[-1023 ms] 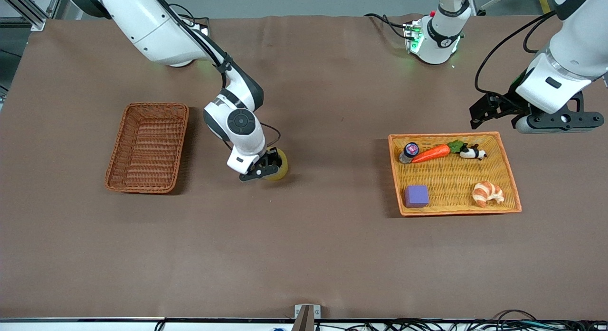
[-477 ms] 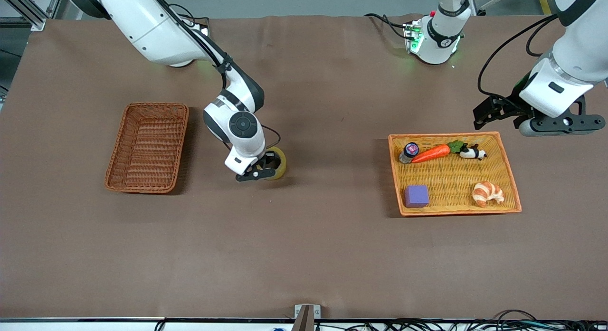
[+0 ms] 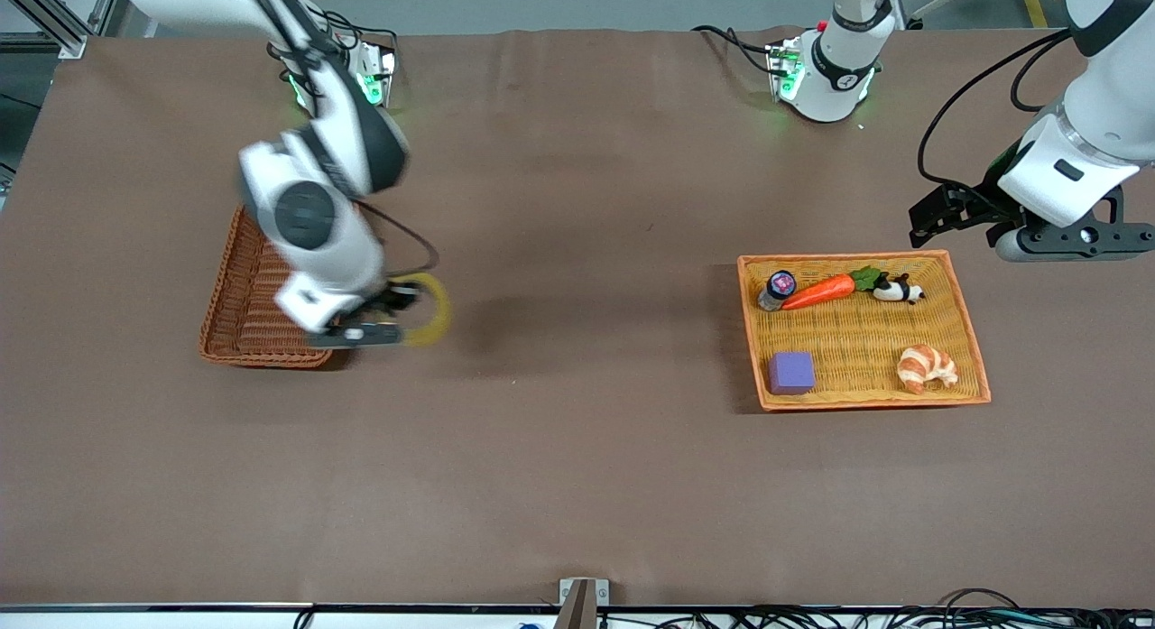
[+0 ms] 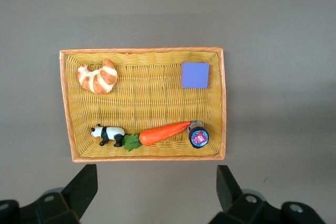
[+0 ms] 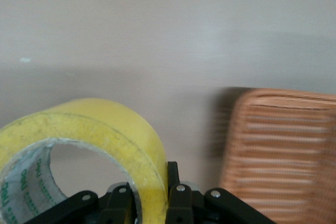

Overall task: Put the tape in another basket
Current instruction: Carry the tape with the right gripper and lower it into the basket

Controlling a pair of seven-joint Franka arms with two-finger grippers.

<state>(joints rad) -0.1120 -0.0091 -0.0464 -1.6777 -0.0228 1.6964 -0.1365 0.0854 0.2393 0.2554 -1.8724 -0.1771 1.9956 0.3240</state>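
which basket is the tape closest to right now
The darker reddish-brown basket, holding nothing visible; the right tool holds the tape beside it.

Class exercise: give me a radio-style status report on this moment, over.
Right gripper shut on tape, airborne beside basket. Left gripper open, waiting over table beside tray. Nothing blocking the basket.

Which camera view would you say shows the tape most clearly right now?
The right wrist view: the tape is large at its lower left, pinched by the right gripper. The front view shows it only as a blurred yellow ring beside the basket. The left wrist view misses it entirely.
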